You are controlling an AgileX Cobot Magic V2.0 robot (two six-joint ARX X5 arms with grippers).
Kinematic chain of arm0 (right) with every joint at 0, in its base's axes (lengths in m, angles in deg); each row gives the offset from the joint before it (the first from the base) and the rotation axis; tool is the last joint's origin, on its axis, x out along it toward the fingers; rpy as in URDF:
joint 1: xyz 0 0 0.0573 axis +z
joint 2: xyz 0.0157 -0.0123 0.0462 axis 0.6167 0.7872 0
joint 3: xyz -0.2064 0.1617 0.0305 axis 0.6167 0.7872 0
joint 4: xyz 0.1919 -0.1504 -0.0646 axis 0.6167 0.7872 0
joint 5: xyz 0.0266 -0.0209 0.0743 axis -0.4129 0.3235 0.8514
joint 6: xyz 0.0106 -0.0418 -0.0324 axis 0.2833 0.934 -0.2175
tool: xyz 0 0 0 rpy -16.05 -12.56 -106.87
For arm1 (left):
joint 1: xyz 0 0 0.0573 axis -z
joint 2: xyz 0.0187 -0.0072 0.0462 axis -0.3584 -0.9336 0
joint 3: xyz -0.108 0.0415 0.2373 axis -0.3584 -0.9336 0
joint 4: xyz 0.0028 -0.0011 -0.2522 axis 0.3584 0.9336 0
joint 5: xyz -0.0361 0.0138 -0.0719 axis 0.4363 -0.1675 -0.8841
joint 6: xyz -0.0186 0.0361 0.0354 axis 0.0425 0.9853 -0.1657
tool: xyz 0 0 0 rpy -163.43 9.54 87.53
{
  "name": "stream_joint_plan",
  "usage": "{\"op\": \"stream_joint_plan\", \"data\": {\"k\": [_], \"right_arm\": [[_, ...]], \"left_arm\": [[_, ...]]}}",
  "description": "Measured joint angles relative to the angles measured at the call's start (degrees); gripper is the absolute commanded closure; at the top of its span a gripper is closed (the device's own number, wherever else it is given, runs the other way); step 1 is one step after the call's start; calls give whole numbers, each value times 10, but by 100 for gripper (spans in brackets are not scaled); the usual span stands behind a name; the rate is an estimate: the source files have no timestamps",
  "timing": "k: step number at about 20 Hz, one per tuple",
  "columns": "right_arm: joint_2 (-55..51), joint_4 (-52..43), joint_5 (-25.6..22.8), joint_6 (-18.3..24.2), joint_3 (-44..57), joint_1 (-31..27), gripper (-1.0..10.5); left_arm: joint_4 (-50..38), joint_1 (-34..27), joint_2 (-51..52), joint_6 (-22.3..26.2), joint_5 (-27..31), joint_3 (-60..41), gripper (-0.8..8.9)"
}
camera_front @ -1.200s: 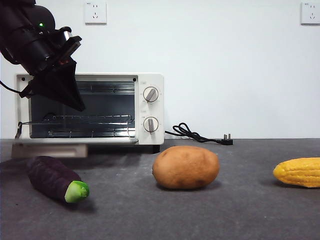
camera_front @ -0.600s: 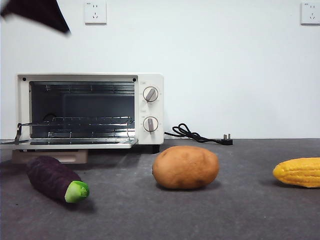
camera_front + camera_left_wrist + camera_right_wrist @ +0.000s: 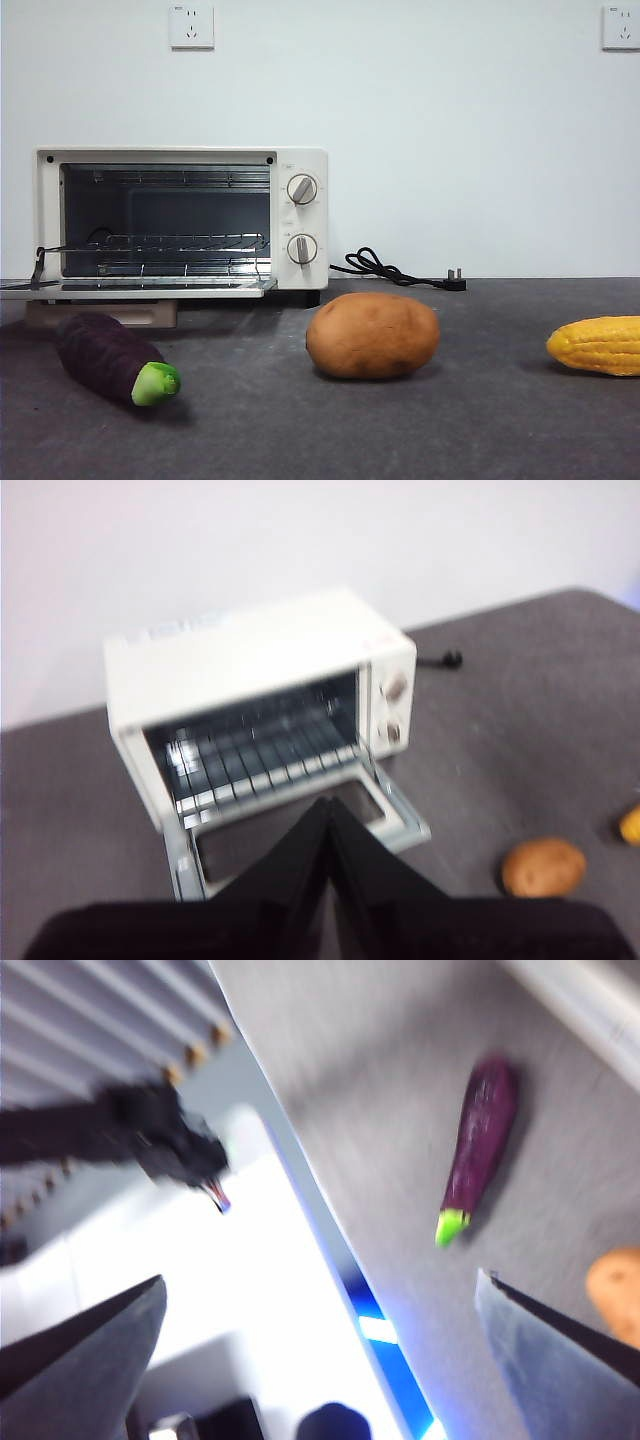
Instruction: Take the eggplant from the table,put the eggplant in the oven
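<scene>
Getting ready to grab: your right gripper (image 3: 320,1360) is hanging wide open off to the side of the eggplant (image 3: 110,357), lying on the table (image 3: 480,420) before the open oven (image 3: 180,220); left gripper (image 3: 328,825) pinched closed; next, lower and squeeze

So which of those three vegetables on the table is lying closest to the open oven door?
The eggplant, dark purple with a green stem cap, lies just in front of the oven's lowered door. The brown potato sits further right, the yellow corn furthest.
</scene>
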Motion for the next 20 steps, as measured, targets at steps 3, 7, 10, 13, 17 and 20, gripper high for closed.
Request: {"op": "stream_joint_plan", "data": {"k": [3,7,10,13,17,20], "right_arm": [[65,8,-31,3,0,30,320],[122,8,-55,4,0,57,320],[160,7,-67,4,0,78,320],[194,-4,-82,4,0,95,320],[233,-37,-109,-2,0,112,320],[257,-63,-123,-12,-1,118,320]], "left_arm": [[38,0,16,0,0,0,819],[45,0,24,0,0,0,819],[45,0,23,0,-1,0,819],[45,0,23,0,-2,0,819],[45,0,23,0,-2,0,819],[50,0,23,0,-2,0,819]]}}
